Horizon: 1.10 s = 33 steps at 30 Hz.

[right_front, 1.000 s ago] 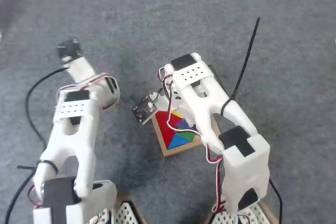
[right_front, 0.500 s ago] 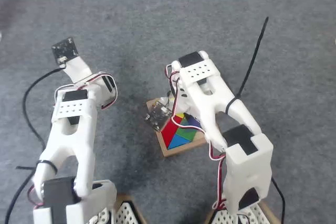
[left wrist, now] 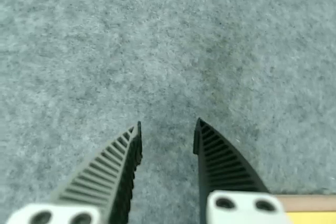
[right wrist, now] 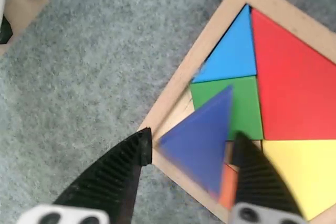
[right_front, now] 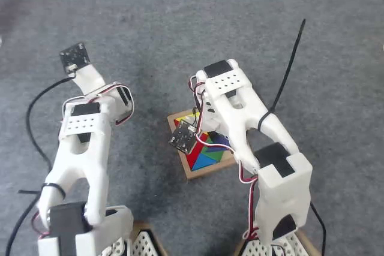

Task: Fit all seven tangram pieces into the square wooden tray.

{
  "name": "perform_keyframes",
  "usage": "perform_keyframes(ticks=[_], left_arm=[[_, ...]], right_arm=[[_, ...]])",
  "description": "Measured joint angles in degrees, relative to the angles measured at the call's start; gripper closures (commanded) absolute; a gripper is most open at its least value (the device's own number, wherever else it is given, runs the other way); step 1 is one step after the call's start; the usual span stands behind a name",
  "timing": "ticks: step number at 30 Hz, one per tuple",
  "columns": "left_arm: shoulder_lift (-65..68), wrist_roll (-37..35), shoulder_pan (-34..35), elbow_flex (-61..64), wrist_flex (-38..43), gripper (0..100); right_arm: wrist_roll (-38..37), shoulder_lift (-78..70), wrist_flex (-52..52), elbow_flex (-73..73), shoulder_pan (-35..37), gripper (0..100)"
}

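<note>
The right pincer (right wrist: pixel 192 137) releases a dark blue triangle (right wrist: pixel 202 145) above the wooden tray (right wrist: pixel 209 40), at 11 o'clock from its arm's base. We judge it overlaps the green square (right wrist: pixel 247 111). Released there, it could perch instead of seating.

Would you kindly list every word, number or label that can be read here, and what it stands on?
None can be read. The wooden tray, the tangram pieces, the blue triangle released by the right gripper and the grey mat bear no text; any print on the camera board is too small.
</note>
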<state>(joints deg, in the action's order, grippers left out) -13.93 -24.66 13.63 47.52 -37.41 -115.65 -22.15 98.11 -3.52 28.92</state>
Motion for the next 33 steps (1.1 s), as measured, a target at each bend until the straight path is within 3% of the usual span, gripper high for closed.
perform_keyframes(ticks=[8, 11, 18, 27, 33], left_arm=[[0.0, 0.0, 0.26, 0.0, 0.0, 84], [0.0, 0.0, 0.26, 0.0, 0.0, 84], [0.0, 0.0, 0.26, 0.0, 0.0, 84], [0.0, 0.0, 0.26, -0.18, 0.0, 84], [0.0, 0.0, 0.26, -0.53, 0.0, 84]], right_arm=[[0.7, 0.0, -0.09, 0.0, -1.05, 69.6], [8.09, 0.0, -0.53, -1.58, -0.97, 73.5], [46.07, 0.0, -2.64, -6.86, 7.3, 79.0], [91.25, 0.0, -2.9, -9.76, 7.47, 79.0], [114.99, 0.0, -8.18, -3.96, 7.65, 79.0]])
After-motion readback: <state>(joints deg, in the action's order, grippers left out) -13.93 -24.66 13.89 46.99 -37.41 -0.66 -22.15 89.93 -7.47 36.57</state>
